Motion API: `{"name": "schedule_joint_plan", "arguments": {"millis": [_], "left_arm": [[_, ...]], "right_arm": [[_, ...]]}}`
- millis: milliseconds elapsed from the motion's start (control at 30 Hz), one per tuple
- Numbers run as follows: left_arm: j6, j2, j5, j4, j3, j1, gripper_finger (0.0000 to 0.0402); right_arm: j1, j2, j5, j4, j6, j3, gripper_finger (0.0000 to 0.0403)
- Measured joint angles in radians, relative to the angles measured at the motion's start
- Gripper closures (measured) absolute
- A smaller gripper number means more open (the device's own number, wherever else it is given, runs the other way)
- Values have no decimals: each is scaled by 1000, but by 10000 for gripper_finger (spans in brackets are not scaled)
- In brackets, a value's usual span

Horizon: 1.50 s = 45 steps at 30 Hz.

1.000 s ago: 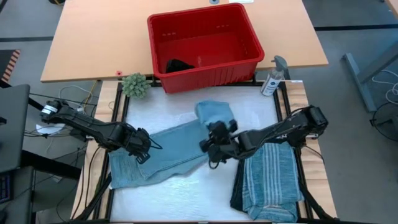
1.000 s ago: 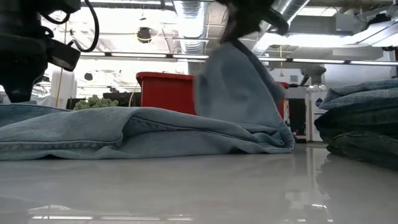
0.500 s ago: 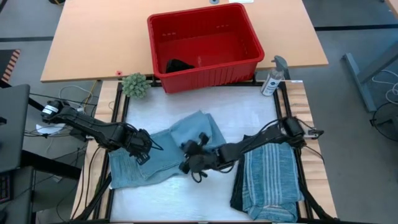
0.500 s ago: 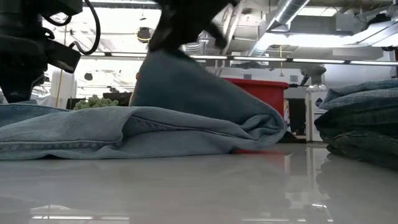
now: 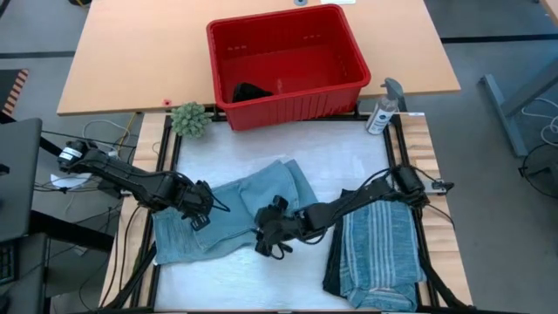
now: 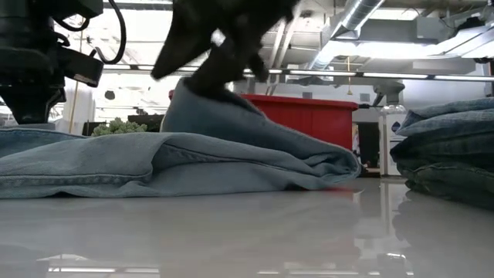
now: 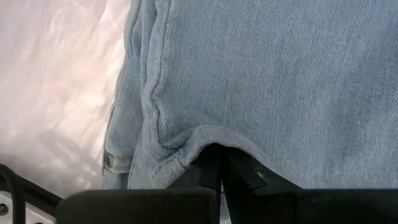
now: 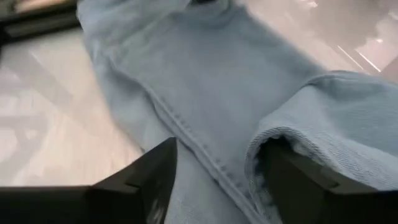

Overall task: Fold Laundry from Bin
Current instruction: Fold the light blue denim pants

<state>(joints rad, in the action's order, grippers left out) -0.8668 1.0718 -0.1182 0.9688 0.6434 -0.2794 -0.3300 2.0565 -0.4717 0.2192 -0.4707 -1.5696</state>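
High view: light blue jeans (image 5: 228, 214) lie on the white work surface (image 5: 349, 153) left of centre, one leg folded back over the rest so the fold edge sits mid-table; right gripper (image 5: 272, 237) is at the near edge of that folded part, fingers spread, hem lying loose between them, nothing clamped; right wrist view agrees: both dark fingers (image 8: 144, 180) stand apart with the raw denim hem (image 8: 292, 140) draped between, not pinched; left gripper (image 5: 199, 208) sits on the jeans' left portion, clenched on the denim; left wrist view shows its fingertips closed together with a pucker of fabric (image 7: 211, 140) bunched over them, seam and a rivet beside.

Low view: jeans (image 6: 177, 162) form a flat layered pile with the turned-over leg rising in a hump under the right arm.

Folded stack (image 5: 377, 249) rests at the table's right side, striped blue-grey shirt on top of darker pieces; well apart from the jeans.

Red bin (image 5: 288, 63) stands on the wooden table behind the work surface; small black item (image 5: 250, 91) in its near-left corner; small green plant (image 5: 190, 119) just left of the bin; spray bottle (image 5: 384, 109) just right of it.
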Motion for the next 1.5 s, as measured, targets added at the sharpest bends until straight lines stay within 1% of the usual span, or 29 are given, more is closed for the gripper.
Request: {"name": "schedule_joint_plan", "arguments": {"millis": [100, 200, 267, 333, 400, 567, 667, 767, 933, 1000, 1067, 1100, 1167, 1233, 1267, 1300, 1333, 1400, 1433, 1500], "left_arm": [[10, 0, 0, 0, 0, 0, 401], [17, 0, -9, -1, 0, 0, 401], [36, 0, -21, -3, 0, 0, 401], [42, 0, -29, -3, 0, 0, 401], [42, 0, -36, -6, 0, 0, 401], [43, 0, -38, -35, 0, 0, 401], [47, 0, -38, -47, 0, 0, 401], [47, 0, -30, -45, 0, 0, 402], [47, 0, -25, -44, 0, 0, 401], [46, 0, -25, -43, 0, 0, 401], [46, 0, -25, -43, 0, 0, 401], [47, 0, -25, -43, 0, 0, 401], [50, 0, -27, -44, 0, 0, 401], [55, 0, -31, -45, 0, 0, 401], [56, 0, -35, -45, 0, 0, 401], [55, 0, -37, -46, 0, 0, 401], [56, 0, -37, -47, 0, 0, 401], [56, 0, -38, -48, 0, 0, 401], [62, 0, -38, -48, 0, 0, 401], [71, 0, -39, -48, 0, 0, 401]], "right_arm": [[6, -71, -1, 60, -29, 0, 127], [10, -135, -1, 105, 6, 0, 123], [12, -155, -1, 117, 33, -3, 122], [18, -154, 5, 145, 35, -3, 122], [26, -126, 30, 178, 34, -3, 122], [39, -27, 130, 264, -5, 0, 121], [42, 11, 167, 397, 1, -27, 121], [42, 12, 193, 563, 46, -61, 121], [43, -40, 246, 702, 71, -116, 121], [41, -67, 261, 730, 36, -139, 121], [29, -100, 251, 745, -29, -143, 121], [21, -110, 227, 753, -68, -142, 121], [4, -129, 129, 781, -187, -142, 121], [0, -141, 31, 861, -375, -142, 121], [11, -142, 17, 911, -474, -142, 121], [28, -143, 23, 950, -561, -141, 121], [50, -142, 43, 979, -611, -141, 121], [88, -132, 62, 1014, -651, -136, 121], [107, -130, 65, 1014, -658, -124, 121], [147, -129, 105, 989, -652, -105, 121]]}}
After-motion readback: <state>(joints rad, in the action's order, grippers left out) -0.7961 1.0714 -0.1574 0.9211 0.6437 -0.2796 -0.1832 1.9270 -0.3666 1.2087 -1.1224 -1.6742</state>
